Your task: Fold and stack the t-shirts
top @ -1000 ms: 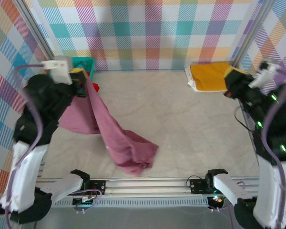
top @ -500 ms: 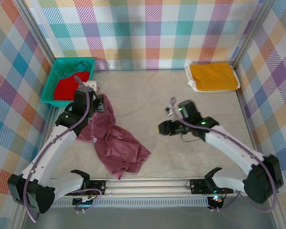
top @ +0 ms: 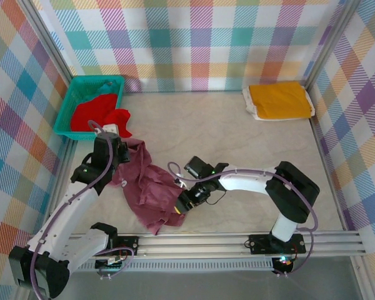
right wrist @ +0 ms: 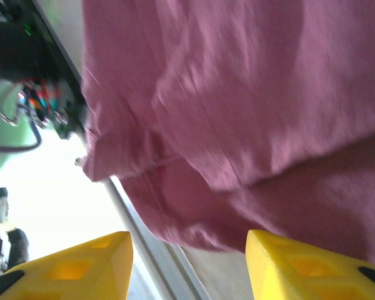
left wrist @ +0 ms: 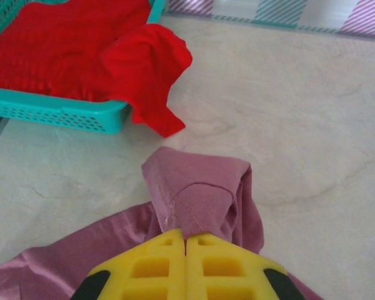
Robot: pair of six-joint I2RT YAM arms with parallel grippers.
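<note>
The right gripper (right wrist: pixel 186 244) has swung across to the maroon t-shirt's (top: pixel 147 190) near right edge, fingers now apart, cloth just beyond them. The shirt lies bunched left of centre on the table (top: pixel 250 144), long axis far-left to near-right, collar and sleeves lost in folds. The left gripper (left wrist: pixel 186 239) pinches its far end. Behind, a red t-shirt (top: pixel 94 115) spills over the teal basket (top: pixel 87 84); a yellow-orange t-shirt (top: pixel 280 100) lies far right.

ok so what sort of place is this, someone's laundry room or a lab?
Probably a lab robot cell, not a home: plaid backdrop walls around the table, a metal mounting rail along its near edge, and a teal basket holding a red t-shirt as staged laundry.
</note>
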